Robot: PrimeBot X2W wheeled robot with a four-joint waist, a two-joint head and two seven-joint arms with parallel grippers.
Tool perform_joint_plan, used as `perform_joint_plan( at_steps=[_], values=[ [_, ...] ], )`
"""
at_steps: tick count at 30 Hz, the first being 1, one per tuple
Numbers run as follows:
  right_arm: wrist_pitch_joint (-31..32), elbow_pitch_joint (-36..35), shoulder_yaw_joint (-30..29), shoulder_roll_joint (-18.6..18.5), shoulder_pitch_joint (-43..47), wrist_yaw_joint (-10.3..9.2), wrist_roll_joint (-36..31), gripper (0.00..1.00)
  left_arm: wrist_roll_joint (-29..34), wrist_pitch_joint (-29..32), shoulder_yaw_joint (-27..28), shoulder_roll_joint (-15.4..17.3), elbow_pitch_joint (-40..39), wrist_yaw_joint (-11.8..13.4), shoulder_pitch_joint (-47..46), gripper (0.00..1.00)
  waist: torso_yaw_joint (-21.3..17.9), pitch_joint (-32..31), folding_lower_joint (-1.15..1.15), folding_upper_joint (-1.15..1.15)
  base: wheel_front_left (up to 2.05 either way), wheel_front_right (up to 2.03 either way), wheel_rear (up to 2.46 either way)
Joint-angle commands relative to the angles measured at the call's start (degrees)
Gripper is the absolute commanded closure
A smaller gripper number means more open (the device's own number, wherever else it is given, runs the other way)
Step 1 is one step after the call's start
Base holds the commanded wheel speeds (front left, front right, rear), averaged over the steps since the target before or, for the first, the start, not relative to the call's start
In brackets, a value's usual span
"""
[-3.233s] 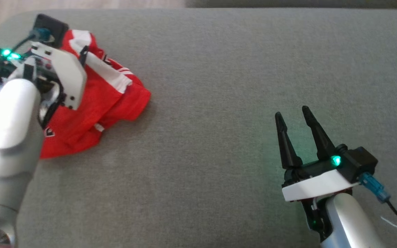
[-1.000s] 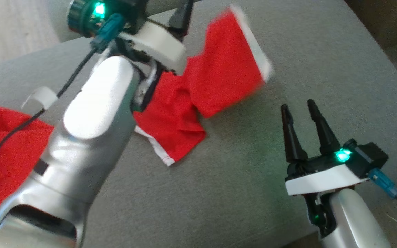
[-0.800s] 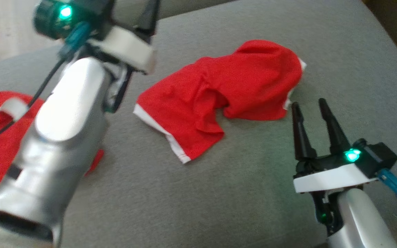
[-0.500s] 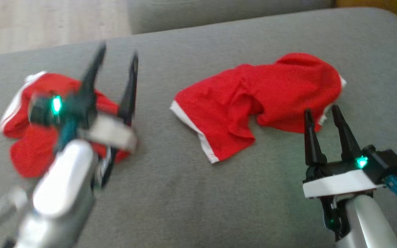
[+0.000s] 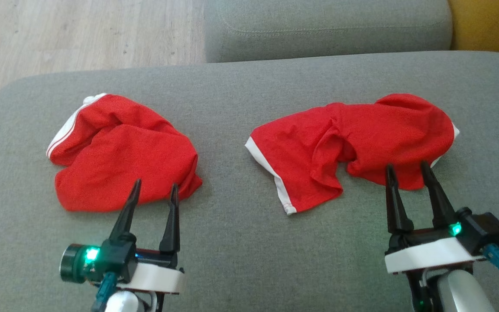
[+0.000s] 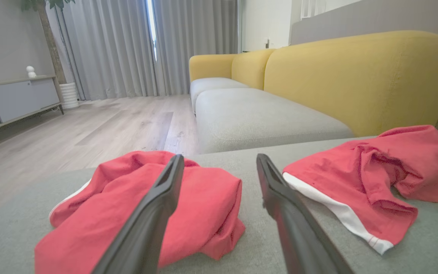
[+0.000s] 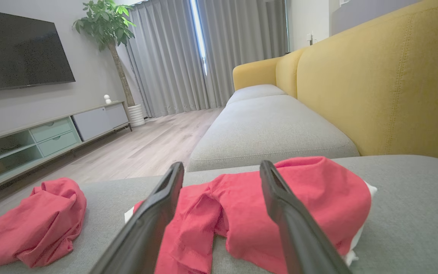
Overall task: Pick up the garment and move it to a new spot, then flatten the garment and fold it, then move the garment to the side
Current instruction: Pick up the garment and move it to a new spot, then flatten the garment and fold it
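A red garment [image 5: 353,138] with white trim lies crumpled on the right half of the grey cushion [image 5: 232,242]; it also appears in the left wrist view [image 6: 375,171] and the right wrist view [image 7: 318,198]. My right gripper [image 5: 406,167] is open, its tips at the garment's near edge, nothing between them [image 7: 222,165]. My left gripper [image 5: 155,185] is open and empty at the lower left [image 6: 219,158], just in front of a second red garment [image 5: 119,151] bunched in a heap on the left half.
The second heap shows again in the wrist views [image 6: 203,198] [image 7: 40,220]. Beyond the cushion lies another grey seat [image 5: 327,26], with wooden floor [image 5: 80,34] at the far left and a yellow backrest [image 5: 487,26] at the far right.
My left gripper let go of the garment, which dropped onto the cushion's right half. The left arm drew back to the lower left. The head camera shifted too.
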Motion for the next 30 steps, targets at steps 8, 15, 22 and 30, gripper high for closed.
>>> perform_joint_plan(
  at_steps=[8, 15, 22, 30],
  values=[
    [-0.61, -2.14, 2.88, -0.28, -0.70, -0.04, -1.77, 0.00, 5.03, -0.71, 6.63, -3.02, -3.57, -2.15, -1.08, 0.00, 2.20, 0.79, 0.01, 0.00, 0.00, 0.00, 0.00],
    [2.23, 4.70, 10.00, -0.28, -4.09, -0.04, -5.72, 0.00, 6.81, -0.71, 7.58, -5.46, -2.34, -4.45, -1.76, 0.00, 5.10, 2.44, 0.01, 0.00, 0.00, 0.00, 0.00],
    [9.35, 15.95, 14.40, -0.28, -8.94, -0.04, -7.64, 0.00, 8.52, -0.72, 8.51, -8.60, -2.34, -6.71, -2.70, 0.00, 9.14, 3.37, 0.01, 0.00, 0.00, 0.00, 0.00],
    [11.59, 24.74, 14.62, -0.28, -13.32, -0.04, -9.05, 0.00, 10.29, -0.72, 9.71, -10.30, -2.48, -8.50, -3.07, 0.00, 11.75, 4.78, 0.01, 0.00, 0.00, 0.00, 0.00]
  ],
)
